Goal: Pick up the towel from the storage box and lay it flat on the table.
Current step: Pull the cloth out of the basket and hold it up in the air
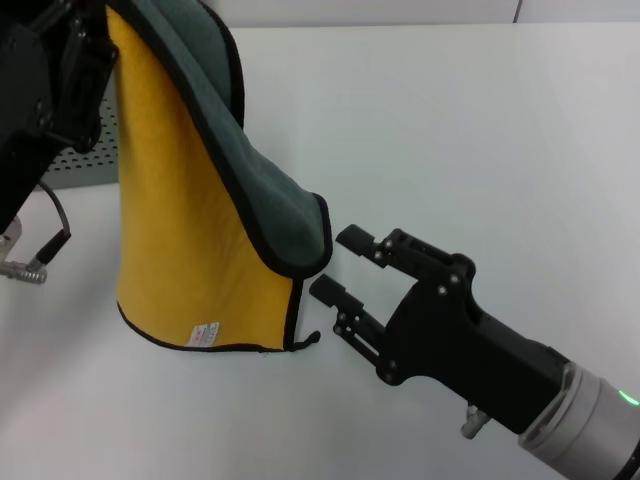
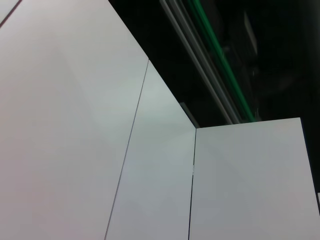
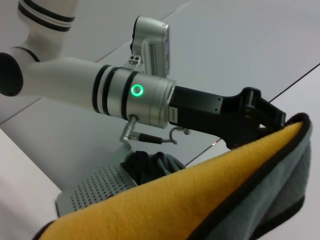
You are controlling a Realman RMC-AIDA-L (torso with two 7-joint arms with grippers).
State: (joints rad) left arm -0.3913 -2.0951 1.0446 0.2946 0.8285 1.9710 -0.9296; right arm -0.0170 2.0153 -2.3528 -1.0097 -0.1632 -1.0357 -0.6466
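Note:
The towel (image 1: 190,220) hangs in the air over the table (image 1: 480,120), yellow side towards me, grey-green side folded over at the top, its white tag near the bottom edge. My left gripper (image 1: 85,50) holds its upper edge at the top left, also seen from the right wrist view as the black left gripper (image 3: 265,117) shut on the towel (image 3: 200,200). My right gripper (image 1: 338,263) is open just right of the towel's lower right corner, not touching it. The storage box (image 1: 85,165) shows behind the towel on the left.
A cable with a metal plug (image 1: 40,260) hangs from the left arm over the table's left side. In the right wrist view a dark bundle of cloth (image 3: 150,165) lies at the perforated storage box (image 3: 95,190). The left wrist view shows white panels and a dark area with a green strip.

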